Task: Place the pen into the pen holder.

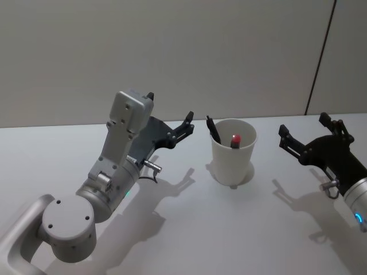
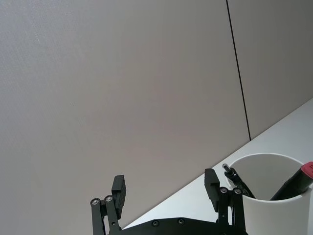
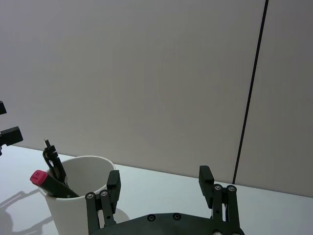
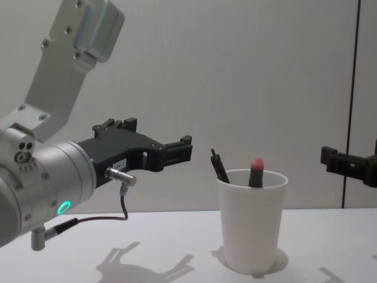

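The plain white paper cup with a rolled rim [image 1: 233, 152], serving as the pen holder, stands upright on the white bench [image 1: 189, 229], toward the back edge and roughly midway between the two arms. Inside it two pens lean against the wall: a dark pen with a black clip [image 1: 213, 130] poking up past the rim on the cup's left side, and a dark pen capped in red [image 1: 235, 140] resting nearer the middle, its red tip just above the rim. From the chest view the cup [image 4: 251, 221] tapers toward its base and throws a soft shadow on the bench, with the clip pen [image 4: 220, 165] slanting out to the left and the red-capped pen [image 4: 256, 171] standing nearly straight. The left gripper [image 1: 170, 117], black and mounted on a silver-grey arm, hovers above the bench just left of the cup, level with its rim, fingers spread wide with nothing between them; its own wrist view shows the two fingertips [image 2: 119, 190] well apart and the cup just beside one of them. The right gripper [image 1: 304, 129] hangs to the right of the cup, a little farther off, also spread wide and empty, its fingertips [image 3: 206, 177] well apart in the right wrist view, with the cup [image 3: 80, 196] beyond one finger.
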